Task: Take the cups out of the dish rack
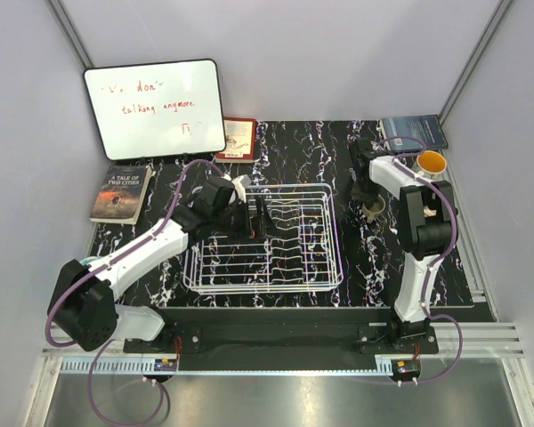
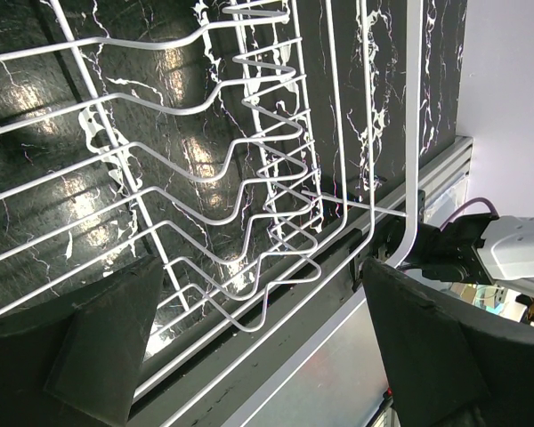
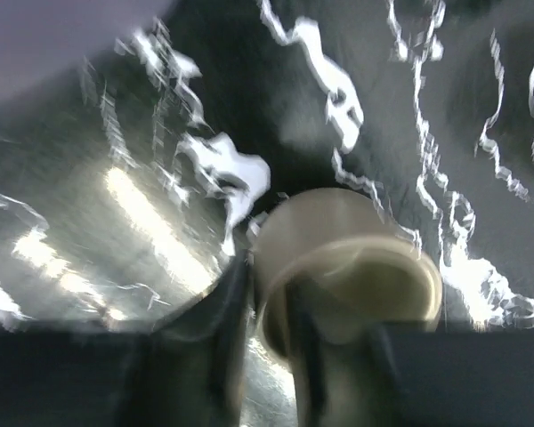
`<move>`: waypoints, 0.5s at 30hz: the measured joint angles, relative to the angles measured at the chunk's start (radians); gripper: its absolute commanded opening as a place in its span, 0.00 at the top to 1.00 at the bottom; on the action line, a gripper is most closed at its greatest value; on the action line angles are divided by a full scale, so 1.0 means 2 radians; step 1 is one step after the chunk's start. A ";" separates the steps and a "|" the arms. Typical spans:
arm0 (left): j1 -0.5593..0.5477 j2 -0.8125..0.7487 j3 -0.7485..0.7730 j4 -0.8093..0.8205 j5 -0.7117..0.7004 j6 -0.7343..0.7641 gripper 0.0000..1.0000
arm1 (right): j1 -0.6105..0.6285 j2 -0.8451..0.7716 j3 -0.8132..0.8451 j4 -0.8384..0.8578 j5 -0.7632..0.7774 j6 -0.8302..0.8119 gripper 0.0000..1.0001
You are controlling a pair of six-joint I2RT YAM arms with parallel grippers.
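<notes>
A paperback (image 1: 121, 192) lies off the dish rack's (image 1: 262, 286) left side, touching the black marbled surface's (image 1: 356, 267) left edge, and a whiteboard (image 1: 154, 108) leans against the wall behind and to the left of the rack. The left claw (image 1: 249, 210) hangs over the rack's left part with its jaws spread wide and nothing between them; its wrist view looks down through the white wires. A red book (image 1: 238, 138) lies just behind the rack. To the rack's right, the right claw (image 1: 370, 197) is down at a small olive-grey cup (image 1: 374, 209) standing on the surface. The wrist view is blurred, so I cannot tell whether the jaws grip its rim. Farther right of the rack stands a tan cup (image 1: 432, 164), with a blue book (image 1: 412, 132) just behind it
</notes>
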 measured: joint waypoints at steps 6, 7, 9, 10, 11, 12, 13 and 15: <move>0.000 0.000 0.000 0.000 -0.004 0.000 0.03 | 0.000 -0.042 -0.059 0.004 -0.029 0.002 0.54; 0.000 0.000 0.000 0.000 -0.005 0.000 0.03 | 0.000 -0.053 -0.066 0.004 -0.033 0.003 0.54; 0.000 0.000 0.000 0.000 -0.007 0.000 0.03 | 0.000 -0.085 -0.078 0.001 -0.042 0.004 0.50; 0.000 0.000 0.000 0.000 -0.009 0.000 0.03 | 0.000 -0.102 -0.081 0.000 -0.046 0.004 0.48; 0.000 0.000 0.000 0.000 -0.010 0.000 0.02 | 0.000 -0.123 -0.081 0.000 -0.049 0.005 0.46; 0.000 0.000 0.000 0.000 -0.010 0.000 0.02 | 0.000 -0.138 -0.081 0.002 -0.051 0.006 0.43; 0.000 0.000 0.000 0.000 -0.012 0.000 0.02 | 0.000 -0.156 -0.081 0.003 -0.055 0.006 0.42; 0.000 0.000 0.001 -0.001 -0.014 0.000 0.02 | 0.000 -0.190 -0.079 0.002 -0.060 0.006 0.36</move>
